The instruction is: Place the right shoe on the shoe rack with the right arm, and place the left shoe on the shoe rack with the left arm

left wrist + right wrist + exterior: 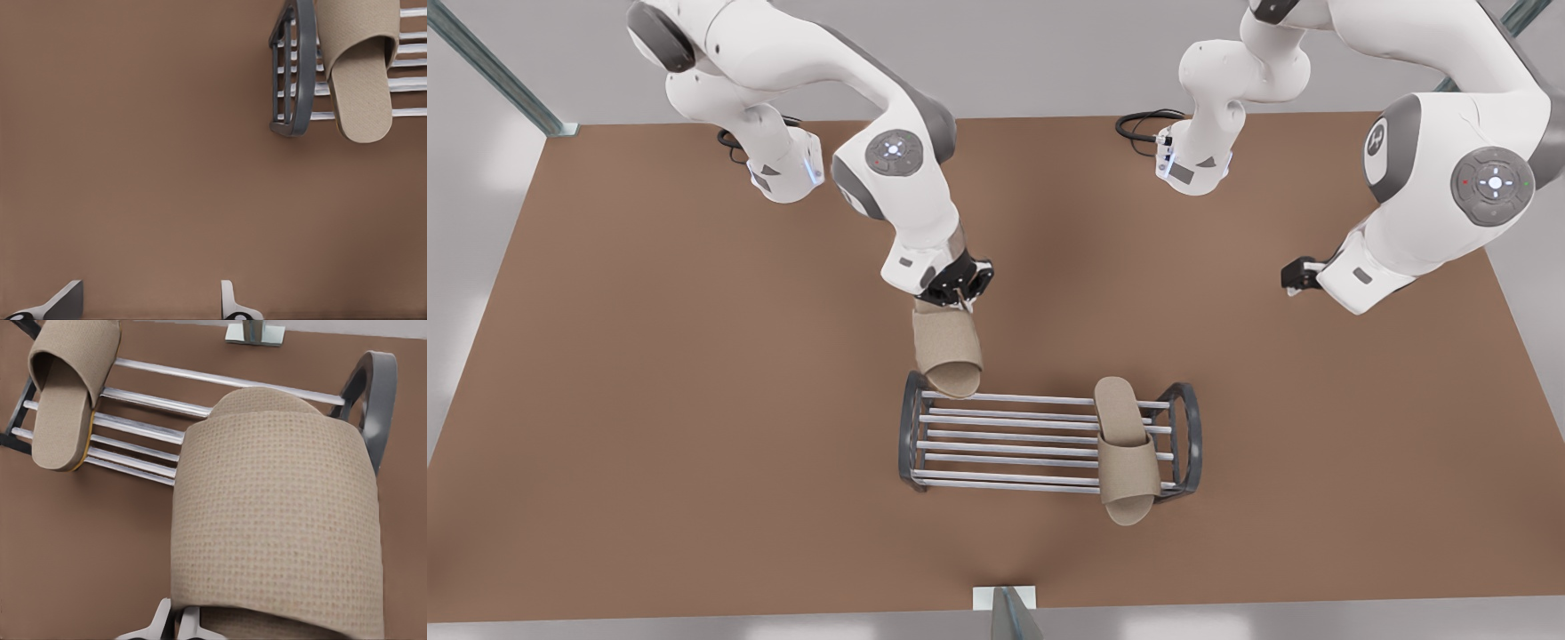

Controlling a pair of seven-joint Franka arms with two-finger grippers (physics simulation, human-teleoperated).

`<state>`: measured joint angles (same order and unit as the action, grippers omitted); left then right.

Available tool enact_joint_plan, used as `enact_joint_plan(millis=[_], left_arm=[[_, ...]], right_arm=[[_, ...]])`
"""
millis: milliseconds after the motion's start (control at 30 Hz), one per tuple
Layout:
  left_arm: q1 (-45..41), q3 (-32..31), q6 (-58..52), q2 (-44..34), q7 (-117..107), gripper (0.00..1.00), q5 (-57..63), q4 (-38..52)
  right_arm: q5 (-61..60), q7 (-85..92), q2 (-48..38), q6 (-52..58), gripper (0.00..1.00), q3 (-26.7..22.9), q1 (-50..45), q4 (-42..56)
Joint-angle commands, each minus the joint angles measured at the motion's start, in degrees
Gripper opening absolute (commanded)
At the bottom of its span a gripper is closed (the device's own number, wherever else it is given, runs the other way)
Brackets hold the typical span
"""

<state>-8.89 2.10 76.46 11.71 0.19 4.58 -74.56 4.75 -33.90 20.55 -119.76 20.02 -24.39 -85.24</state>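
Observation:
In the front view my right gripper [959,298] is shut on the side rim of the right shoe [947,351], a tan slipper hanging toe-down. Its toe is over the rear bar at the front view's left end of the shoe rack [1005,436]. The right wrist view shows this slipper [280,520] close up, with the gripper [177,619] pinching its rim. The left shoe [1125,449] lies across the bars at the rack's other end, toe overhanging the front. My left gripper [1294,274] hangs open off to the front view's right, away from the rack [303,73] and that slipper [360,73].
The brown table [649,400] has bare room on both sides of the rack. Both arm bases and black cables [1143,124] sit at the far edge. A small metal post [1005,609] stands at the near edge.

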Motion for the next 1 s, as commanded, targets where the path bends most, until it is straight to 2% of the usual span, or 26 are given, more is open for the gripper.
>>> enact_joint_plan(millis=[0, 33, 133, 367, 600, 767, 967], left_arm=[[0.01, 0.01, -1.40, -0.02, 5.52, 1.00, 1.04, 0.03], [0.01, -0.08, -1.40, -0.19, 4.99, 1.00, 1.04, 0.03], [0.01, -0.08, -1.40, -0.28, 4.73, 1.00, 0.95, 0.11], [0.01, 0.09, -1.14, -0.28, 4.64, 1.00, 1.04, 0.20], [0.01, 0.01, -1.49, -0.63, 4.64, 1.00, 1.04, 0.11], [0.01, 0.01, -1.31, -0.63, 4.64, 1.00, 1.04, 0.20], [0.01, 0.01, -1.05, -0.37, 4.64, 1.00, 0.95, 0.20]], right_arm=[[0.96, -23.32, 4.32, 3.39, 0.21, -2.26, -2.15, 5.69], [0.87, -23.32, 7.57, 4.10, 0.21, -4.90, -5.31, 10.35], [0.87, -24.64, 10.47, 4.10, 0.21, -4.99, -5.76, 14.48], [1.05, -28.24, 23.13, 4.10, 0.21, -6.84, -9.62, 30.30], [1.05, -28.24, 26.65, 0.76, 0.21, -6.84, -9.80, 33.73], [0.96, -28.24, 30.60, -10.40, 0.21, -5.96, -9.97, 35.05], [0.69, -28.77, 32.01, -13.74, 0.21, -6.14, -11.56, 37.60]])
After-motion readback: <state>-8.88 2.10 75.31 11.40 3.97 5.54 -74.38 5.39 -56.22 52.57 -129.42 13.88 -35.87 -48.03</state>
